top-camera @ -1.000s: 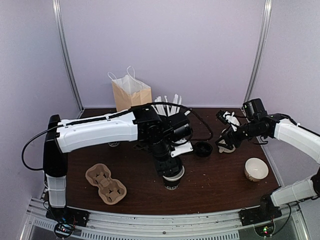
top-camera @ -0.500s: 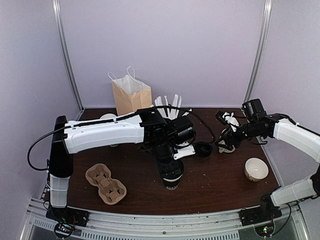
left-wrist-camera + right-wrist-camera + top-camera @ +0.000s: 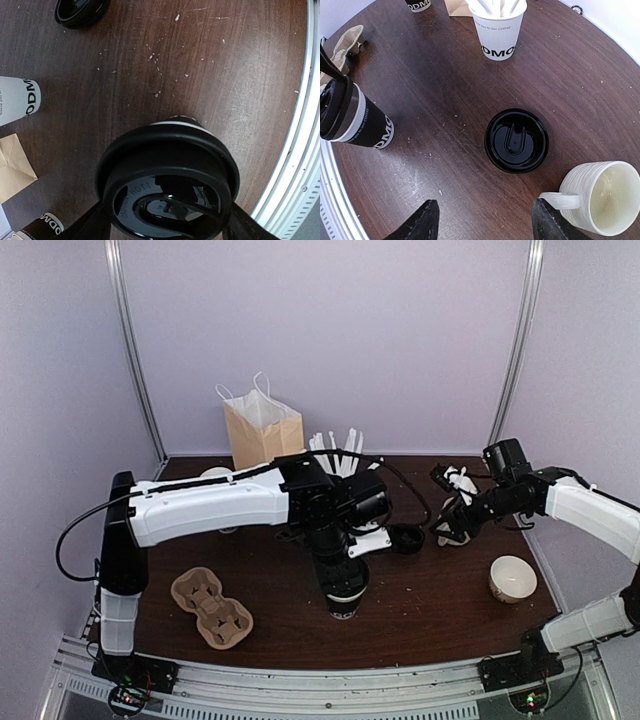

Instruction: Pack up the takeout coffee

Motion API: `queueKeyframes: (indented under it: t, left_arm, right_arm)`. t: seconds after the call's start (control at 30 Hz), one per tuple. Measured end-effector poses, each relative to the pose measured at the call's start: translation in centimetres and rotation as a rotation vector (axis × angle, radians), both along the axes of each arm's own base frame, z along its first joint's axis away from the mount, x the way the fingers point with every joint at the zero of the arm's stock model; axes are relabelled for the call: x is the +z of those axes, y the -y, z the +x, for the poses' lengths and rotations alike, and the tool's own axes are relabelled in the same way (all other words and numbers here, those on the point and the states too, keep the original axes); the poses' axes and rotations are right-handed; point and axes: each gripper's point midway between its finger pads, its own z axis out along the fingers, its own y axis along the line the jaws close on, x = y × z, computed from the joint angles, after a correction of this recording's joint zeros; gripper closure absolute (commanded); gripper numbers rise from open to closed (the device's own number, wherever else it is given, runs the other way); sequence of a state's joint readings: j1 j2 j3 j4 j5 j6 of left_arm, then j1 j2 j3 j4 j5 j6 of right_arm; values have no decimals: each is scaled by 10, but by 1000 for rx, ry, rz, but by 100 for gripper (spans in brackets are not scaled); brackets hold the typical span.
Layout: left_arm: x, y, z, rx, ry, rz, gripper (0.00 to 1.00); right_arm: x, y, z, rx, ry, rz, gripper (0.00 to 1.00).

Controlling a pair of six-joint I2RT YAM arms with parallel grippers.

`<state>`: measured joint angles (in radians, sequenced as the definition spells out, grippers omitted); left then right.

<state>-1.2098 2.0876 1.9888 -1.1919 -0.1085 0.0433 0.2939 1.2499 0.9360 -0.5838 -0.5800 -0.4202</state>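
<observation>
The takeout coffee (image 3: 343, 607), a black cup with white lettering, stands near the table's front middle. Its round black lid (image 3: 167, 165) fills the bottom of the left wrist view, with a sliver of the cup's white rim showing past it. My left gripper (image 3: 340, 580) comes straight down on it, and its fingers are shut on the lid's two sides. The right wrist view shows the lidded cup (image 3: 367, 130) at its left edge. My right gripper (image 3: 485, 220) is open and empty, hovering over the table to the right (image 3: 447, 510).
A loose black lid (image 3: 406, 538) lies right of the coffee, with a white mug (image 3: 605, 197) beside it. A cup of white sticks (image 3: 335, 452), a brown paper bag (image 3: 262, 430), a pulp cup carrier (image 3: 210, 608) and a cream bowl (image 3: 512, 578) stand around.
My left arm swung a little to the right and pressed lower onto the cup, hiding more of its white rim. The right arm has barely moved.
</observation>
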Motion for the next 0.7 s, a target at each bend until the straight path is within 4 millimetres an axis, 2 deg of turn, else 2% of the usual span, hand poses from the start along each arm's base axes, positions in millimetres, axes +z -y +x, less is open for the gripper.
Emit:
queueKeyframes:
  t: [0.3, 0.7]
  left_arm:
    - [13, 0, 0, -11, -8, -10, 24]
    - [1, -4, -7, -23, -53, 37, 23]
  right_arm:
    - [-2, 0, -1, 3, -11, 0, 34]
    - [-3, -1, -1, 5, -15, 1, 34]
